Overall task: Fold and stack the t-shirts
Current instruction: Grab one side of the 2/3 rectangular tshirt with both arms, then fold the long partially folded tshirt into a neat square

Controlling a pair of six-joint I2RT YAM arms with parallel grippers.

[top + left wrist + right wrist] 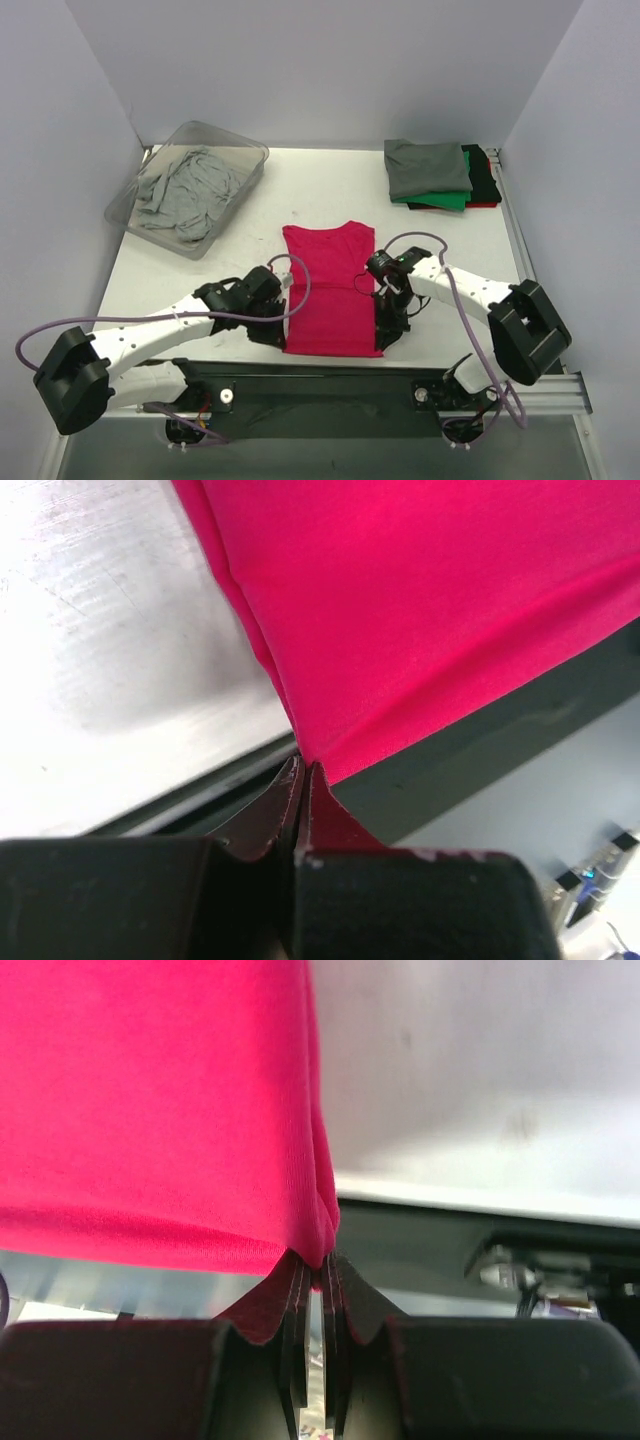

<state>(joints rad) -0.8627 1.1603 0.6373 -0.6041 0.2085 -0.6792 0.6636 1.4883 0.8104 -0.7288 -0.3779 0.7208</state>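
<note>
A magenta-red t-shirt (330, 290) lies flat as a long rectangle near the table's front edge, its sleeves folded in. My left gripper (283, 342) is shut on the shirt's near left corner (312, 750). My right gripper (381, 343) is shut on the near right corner (322, 1245). Both pinch the hem right at the table's front edge. A stack of folded t-shirts (440, 175), dark grey on top of green, black and red, sits at the back right. A crumpled light grey t-shirt (185, 190) fills the bin.
A clear plastic bin (215, 135) stands at the back left. White walls close in the table on three sides. The black front rail (330, 385) runs just below the shirt's hem. Cables loop over both arms.
</note>
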